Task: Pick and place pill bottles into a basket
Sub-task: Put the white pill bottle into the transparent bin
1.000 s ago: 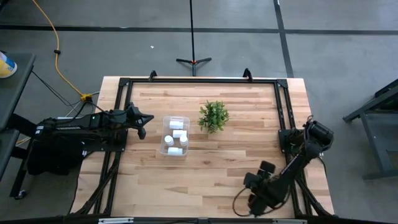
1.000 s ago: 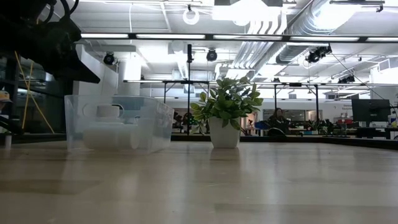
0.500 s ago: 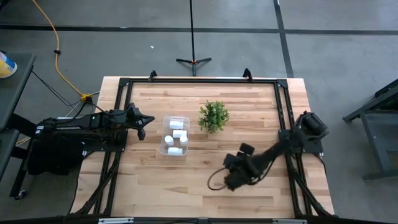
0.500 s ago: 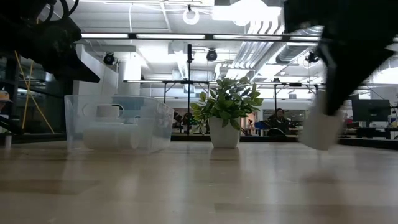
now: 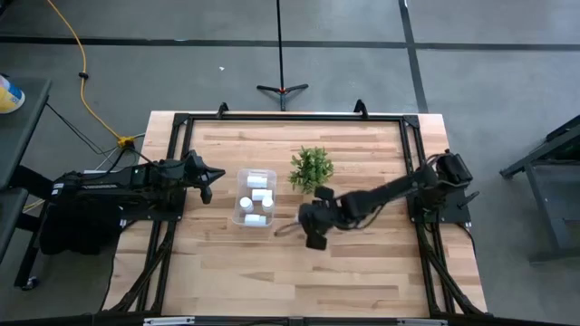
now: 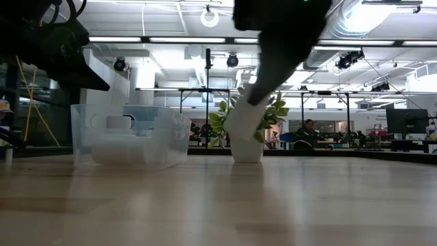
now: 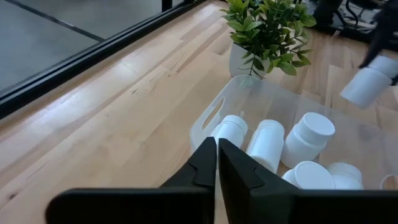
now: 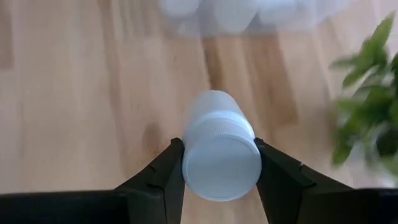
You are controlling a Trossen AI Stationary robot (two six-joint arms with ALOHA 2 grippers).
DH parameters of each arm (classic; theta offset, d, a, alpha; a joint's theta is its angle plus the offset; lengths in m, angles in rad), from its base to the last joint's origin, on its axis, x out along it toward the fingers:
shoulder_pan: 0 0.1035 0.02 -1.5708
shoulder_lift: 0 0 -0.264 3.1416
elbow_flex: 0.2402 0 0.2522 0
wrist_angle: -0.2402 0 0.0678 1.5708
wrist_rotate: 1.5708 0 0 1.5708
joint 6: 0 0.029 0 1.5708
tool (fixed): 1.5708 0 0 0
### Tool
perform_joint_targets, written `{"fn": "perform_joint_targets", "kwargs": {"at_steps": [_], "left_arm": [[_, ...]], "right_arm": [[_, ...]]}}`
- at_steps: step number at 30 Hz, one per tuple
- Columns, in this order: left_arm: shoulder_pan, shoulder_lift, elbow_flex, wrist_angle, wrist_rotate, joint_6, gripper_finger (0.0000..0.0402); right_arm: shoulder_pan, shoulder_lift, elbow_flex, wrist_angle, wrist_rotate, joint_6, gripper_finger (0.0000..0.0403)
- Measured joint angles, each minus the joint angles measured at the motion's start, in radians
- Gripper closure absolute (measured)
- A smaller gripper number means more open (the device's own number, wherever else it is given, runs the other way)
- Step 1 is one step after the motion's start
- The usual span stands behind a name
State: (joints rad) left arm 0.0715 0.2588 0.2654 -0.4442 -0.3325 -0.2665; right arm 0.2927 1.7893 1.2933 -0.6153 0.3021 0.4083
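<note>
Risk: drop short of bin | right tool [image 8: 219, 163] pinches a white pill bottle [image 8: 219, 143] sideways, above the counter [image 5: 362, 263] between the plant [image 5: 311, 168] and the clear bin [image 5: 241, 217], five bottles already inside | left tool [image 7: 217, 163] pressed together, beside the bin | early release or rim strike could bounce it out.

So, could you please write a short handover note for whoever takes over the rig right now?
Right gripper: shut on a pill bottle, carried above the table near the plant, just short of the basket.
Left gripper: shut, empty, waiting at the basket's left side.
Done: five pill bottles lie in the basket.
Left: bring the held bottle over the basket and release it. No other bottle shows loose on the table.
</note>
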Motion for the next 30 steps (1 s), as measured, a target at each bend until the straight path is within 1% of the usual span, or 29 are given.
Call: {"fn": "perform_joint_targets", "kwargs": {"at_steps": [4,7,9,12,13,15,17,18,21,23,26,28,30], "left_arm": [[0.000,0.000,0.000,-0.004,0.000,0.000,0.0381],[0.000,0.000,0.000,-0.015,0.009,-0.001,0.0381],[0.000,0.000,0.000,-0.015,0.009,-0.006,0.0368],[0.000,0.000,0.000,-0.015,0.003,-0.020,0.0349],[0.000,0.000,0.000,-0.015,0.003,-0.022,0.0349],[0.000,0.000,0.000,-0.016,0.003,-0.023,0.0362],[0.000,0.000,0.000,-0.023,0.002,-0.018,0.0379],[0.000,0.000,0.000,-0.023,0.001,-0.013,0.0381],[0.000,0.000,0.000,-0.023,0.000,-0.007,0.0381],[0.000,0.000,0.000,-0.023,-0.003,-0.016,0.0368],[0.000,0.000,0.000,-0.023,-0.020,-0.026,0.0346],[0.000,0.000,0.000,-0.023,-0.026,-0.027,0.0347],[0.000,0.000,0.000,-0.024,-0.027,-0.026,0.0364]], "right_arm": [[-0.072,0.000,0.023,0.060,-0.073,-0.134,0.0253],[-0.113,0.000,0.055,0.069,-0.090,-0.215,0.0253],[-0.136,0.000,0.081,0.088,-0.110,-0.274,0.0253],[-0.163,0.000,0.120,0.105,-0.109,-0.342,0.0253],[-0.172,0.000,0.134,0.106,-0.099,-0.359,0.0253],[-0.190,0.000,0.162,0.121,-0.091,-0.392,0.0253],[-0.211,0.000,0.183,0.169,-0.095,-0.433,0.0253],[-0.223,0.000,0.187,0.208,-0.102,-0.445,0.0253],[-0.268,0.000,0.187,0.366,-0.158,-0.413,0.0253],[-0.300,0.000,0.187,0.475,-0.216,-0.333,0.0253],[-0.329,0.000,0.188,0.573,-0.255,-0.265,0.0253],[-0.335,0.001,0.188,0.612,-0.296,-0.261,0.0253],[-0.337,0.002,0.188,0.639,-0.339,-0.243,0.0253]]}}
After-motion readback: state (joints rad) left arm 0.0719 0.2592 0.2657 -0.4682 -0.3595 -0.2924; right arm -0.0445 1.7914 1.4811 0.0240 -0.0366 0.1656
